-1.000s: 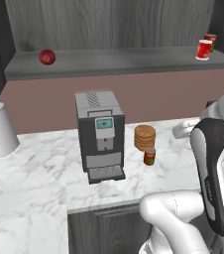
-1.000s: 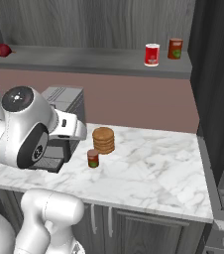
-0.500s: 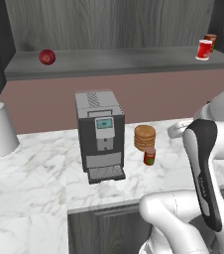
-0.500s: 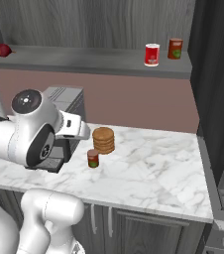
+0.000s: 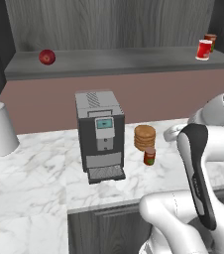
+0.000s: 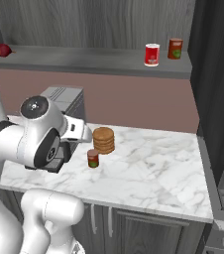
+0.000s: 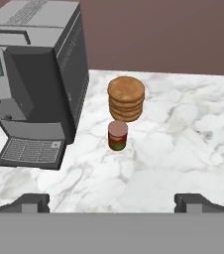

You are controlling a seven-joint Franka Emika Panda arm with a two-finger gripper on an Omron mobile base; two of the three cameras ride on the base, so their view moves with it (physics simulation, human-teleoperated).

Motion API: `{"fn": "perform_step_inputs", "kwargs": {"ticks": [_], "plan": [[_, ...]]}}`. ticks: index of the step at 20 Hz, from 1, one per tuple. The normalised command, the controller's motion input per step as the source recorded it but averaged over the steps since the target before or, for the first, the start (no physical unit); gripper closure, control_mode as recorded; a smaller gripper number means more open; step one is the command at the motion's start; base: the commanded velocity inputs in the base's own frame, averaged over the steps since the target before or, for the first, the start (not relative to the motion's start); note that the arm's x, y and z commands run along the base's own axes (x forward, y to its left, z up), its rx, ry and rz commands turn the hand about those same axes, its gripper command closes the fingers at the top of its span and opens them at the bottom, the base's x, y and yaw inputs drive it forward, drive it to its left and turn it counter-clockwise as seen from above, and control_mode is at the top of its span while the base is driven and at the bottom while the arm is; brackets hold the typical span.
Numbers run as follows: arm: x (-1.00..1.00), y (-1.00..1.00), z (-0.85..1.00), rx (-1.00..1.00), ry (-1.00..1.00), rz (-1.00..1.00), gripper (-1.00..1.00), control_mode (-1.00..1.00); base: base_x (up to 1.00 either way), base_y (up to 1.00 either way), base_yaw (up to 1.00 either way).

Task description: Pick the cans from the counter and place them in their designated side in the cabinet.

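Note:
A small red-brown can with a green label (image 7: 118,135) stands on the white marble counter (image 7: 188,144), just in front of a stack of tan discs (image 7: 126,98). The same can (image 5: 149,156) (image 6: 93,158) shows in both base views. My gripper (image 7: 113,204) is open, back from the can and above the counter's near part, with nothing between its fingers. On the cabinet's grey shelf board (image 6: 84,58) a bright red can with a white rim (image 6: 152,54) (image 5: 203,49) stands at the right end. A darker red can (image 6: 175,48) (image 5: 210,40) stands just behind it.
A grey coffee machine (image 7: 39,74) (image 5: 99,134) stands left of the can. A round red ball (image 5: 46,56) (image 6: 3,49) lies at the shelf's left end. A white paper roll (image 5: 2,130) stands far left on the counter. A dark tall panel (image 6: 218,74) borders the counter on the right.
The arm has swung its elbow and forearm towards the middle of the counter. The cans, the disc stack and the machine have not moved. The gripper stays open.

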Motion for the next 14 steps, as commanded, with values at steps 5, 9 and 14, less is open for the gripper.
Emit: {"fn": "perform_step_inputs", "kwargs": {"ticks": [5, 9, 14], "plan": [[0.22, 0.0, -0.23, 0.0, 0.0, 0.0, -1.0, -1.0, 0.0, 0.0, 0.0], [0.17, -0.01, -0.18, 0.0, 0.0, 0.0, -1.0, -1.0, 0.0, 0.0, 0.0], [0.24, 0.0, -0.16, 0.0, 0.0, 0.0, -1.0, -1.0, 0.0, 0.0, 0.0]]}}
